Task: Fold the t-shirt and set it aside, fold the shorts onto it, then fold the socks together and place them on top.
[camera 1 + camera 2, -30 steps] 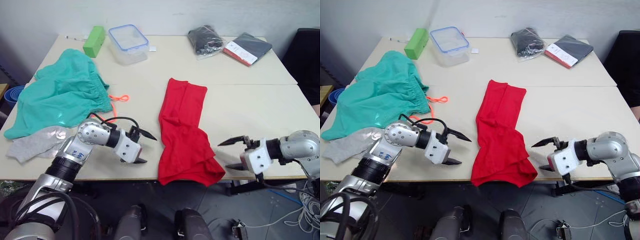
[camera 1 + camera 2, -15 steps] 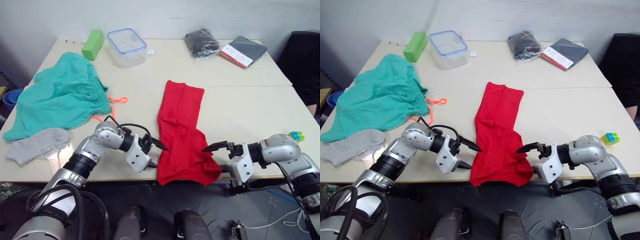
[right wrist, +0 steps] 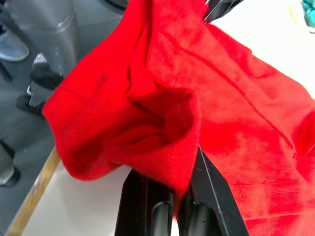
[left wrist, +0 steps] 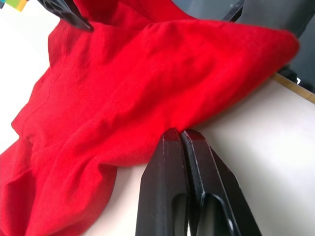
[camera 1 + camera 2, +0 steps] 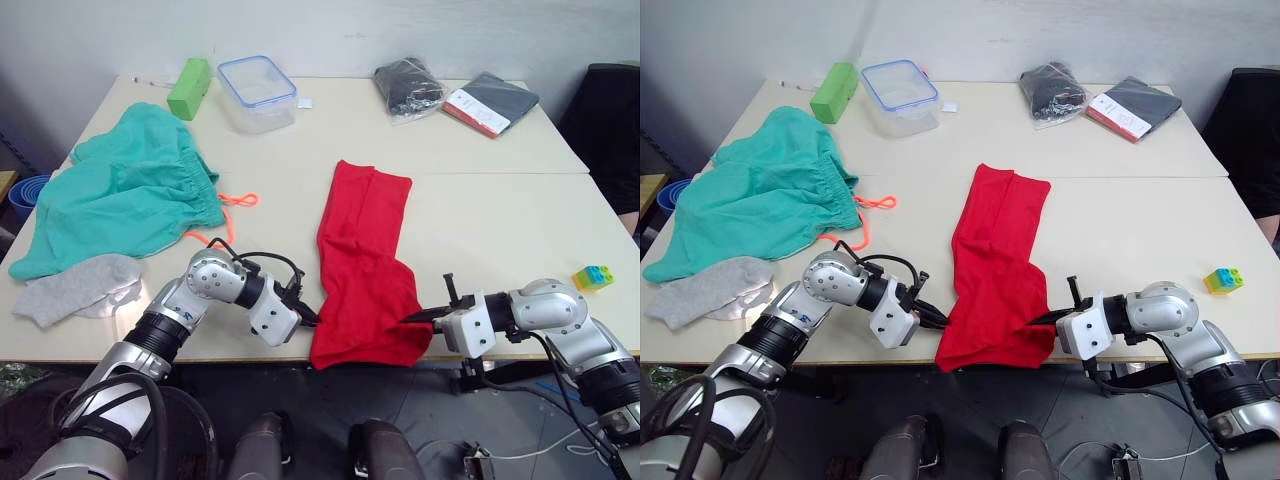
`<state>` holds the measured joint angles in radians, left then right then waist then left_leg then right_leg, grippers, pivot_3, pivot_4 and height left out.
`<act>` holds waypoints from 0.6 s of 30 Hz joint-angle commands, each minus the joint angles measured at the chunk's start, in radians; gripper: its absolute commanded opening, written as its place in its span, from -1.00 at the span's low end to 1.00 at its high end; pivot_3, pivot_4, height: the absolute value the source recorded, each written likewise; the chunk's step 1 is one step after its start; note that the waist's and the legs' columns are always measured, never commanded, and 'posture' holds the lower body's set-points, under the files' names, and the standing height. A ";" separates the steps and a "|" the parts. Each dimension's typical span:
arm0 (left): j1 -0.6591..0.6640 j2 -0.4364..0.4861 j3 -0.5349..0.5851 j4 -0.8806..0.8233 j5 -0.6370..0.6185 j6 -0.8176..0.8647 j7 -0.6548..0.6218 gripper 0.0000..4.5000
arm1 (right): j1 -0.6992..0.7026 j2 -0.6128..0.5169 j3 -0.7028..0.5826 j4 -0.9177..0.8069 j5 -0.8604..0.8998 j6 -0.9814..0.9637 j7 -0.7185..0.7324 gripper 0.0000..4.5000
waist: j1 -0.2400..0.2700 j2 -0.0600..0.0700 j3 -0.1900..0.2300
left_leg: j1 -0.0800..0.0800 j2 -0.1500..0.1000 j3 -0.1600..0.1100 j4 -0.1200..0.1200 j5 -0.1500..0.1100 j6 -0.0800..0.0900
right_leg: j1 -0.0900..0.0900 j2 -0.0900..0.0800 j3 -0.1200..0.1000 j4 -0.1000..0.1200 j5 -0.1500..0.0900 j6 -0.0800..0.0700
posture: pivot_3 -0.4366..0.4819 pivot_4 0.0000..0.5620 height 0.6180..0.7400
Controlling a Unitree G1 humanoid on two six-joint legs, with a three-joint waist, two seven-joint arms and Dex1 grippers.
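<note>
The red t-shirt (image 5: pixel 365 260) lies folded into a long strip in the middle of the table, its near end bunched and hanging over the front edge. My left gripper (image 5: pixel 310 317) is shut on that end's left edge, and the left wrist view shows the fingertips (image 4: pixel 173 137) pressed together at the hem. On the right corner my right gripper (image 5: pixel 412 318) is shut, with red cloth draped over its fingers (image 3: pixel 206 189). The teal shorts (image 5: pixel 120 195) lie spread at the far left. Grey socks (image 5: pixel 75 288) rest beside them near the front edge.
At the back of the table stand a green block (image 5: pixel 188 86), a clear blue-rimmed container (image 5: pixel 257 90), a black bagged cloth (image 5: pixel 408 86) and a dark flat package (image 5: pixel 490 100). A small toy brick (image 5: pixel 593 275) sits at the right edge.
Both grippers have moved inward from either side to the t-shirt's near end and gone from wide open to shut on its corners. The cloth there has bunched up.
</note>
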<state>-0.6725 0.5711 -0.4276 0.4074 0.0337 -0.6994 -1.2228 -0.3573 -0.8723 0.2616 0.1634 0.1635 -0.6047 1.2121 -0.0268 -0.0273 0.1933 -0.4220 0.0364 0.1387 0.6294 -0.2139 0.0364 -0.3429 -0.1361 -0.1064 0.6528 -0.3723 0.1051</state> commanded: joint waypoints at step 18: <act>0.374 0.306 0.238 -0.693 -0.479 0.766 -0.112 -0.99 | 0.334 -0.130 -0.264 -0.747 0.506 0.850 -0.064 -1.00 | 0.009 0.006 0.003 | -0.003 0.001 -0.007 -0.003 -0.009 0.002 | 0.004 0.000 0.000 -0.009 -0.001 -0.001 | -0.05 -0.47 1.00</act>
<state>-0.3052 0.8693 -0.2164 -0.2259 -0.3975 0.0270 -1.3408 -0.0290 -0.9809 0.0381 -0.5299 0.6236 0.2175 1.1461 -0.0176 -0.0216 0.1966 -0.4253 0.0372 0.1320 0.6266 -0.2239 0.0367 -0.3396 -0.1356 -0.1058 0.6426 -0.3730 0.1039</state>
